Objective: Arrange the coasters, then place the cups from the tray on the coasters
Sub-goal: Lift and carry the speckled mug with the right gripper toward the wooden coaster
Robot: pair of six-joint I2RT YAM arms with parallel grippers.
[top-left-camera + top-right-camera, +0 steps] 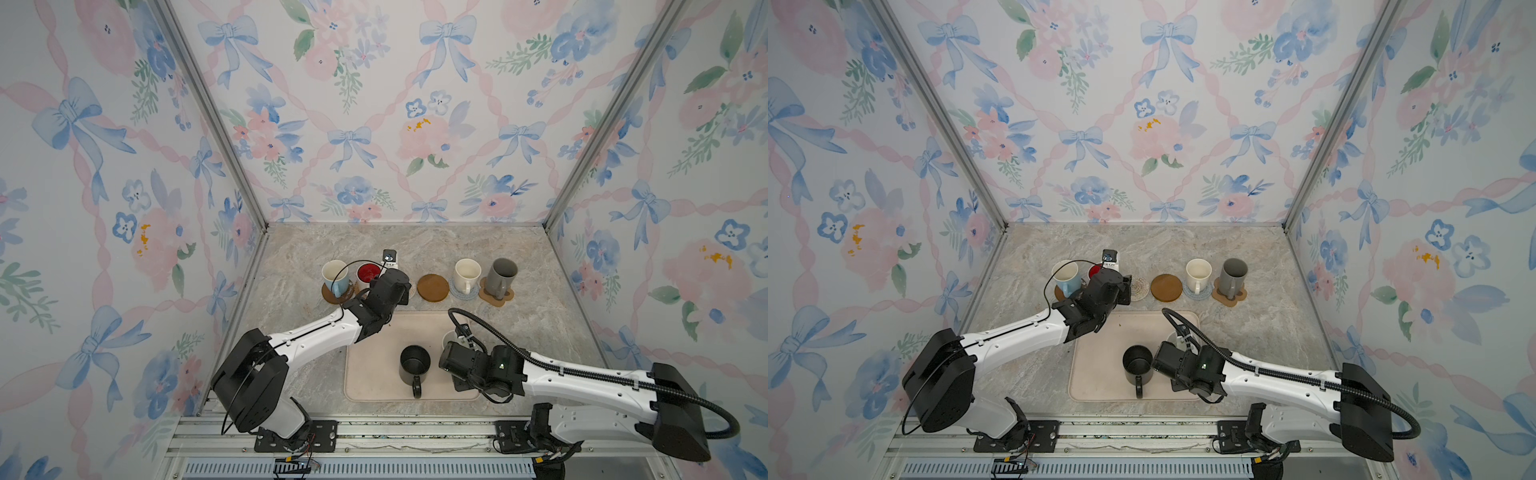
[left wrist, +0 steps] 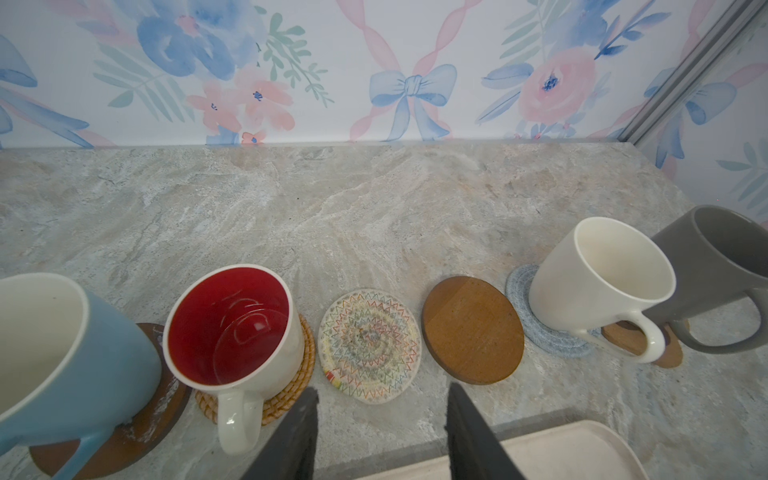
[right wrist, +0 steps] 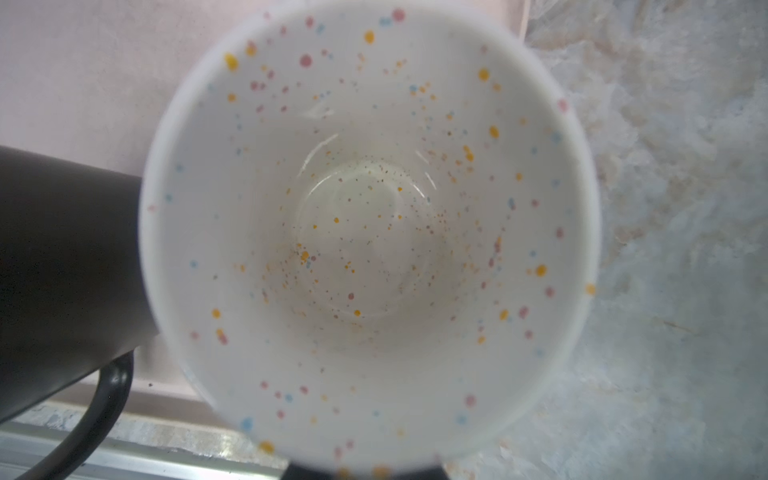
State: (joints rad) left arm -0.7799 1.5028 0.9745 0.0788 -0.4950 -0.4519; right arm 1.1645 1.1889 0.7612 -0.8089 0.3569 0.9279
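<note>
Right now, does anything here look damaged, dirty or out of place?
The brown disc coaster under the light blue mug has whitish scuffs on its edge. The speckled mug has fine brownish specks in its bottom, perhaps residue or glaze.

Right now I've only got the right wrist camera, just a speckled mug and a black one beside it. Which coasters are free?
Observer: Two, mid-row: the cream woven coaster and the brown disc beside it.
Operator: Where's the other arm?
Observer: The left gripper hangs open and empty in front of the cream woven coaster.
Operator: And the other mugs?
Observer: Four stand on coasters: the light blue mug, the red-lined mug, the cream mug and the grey mug.
</note>
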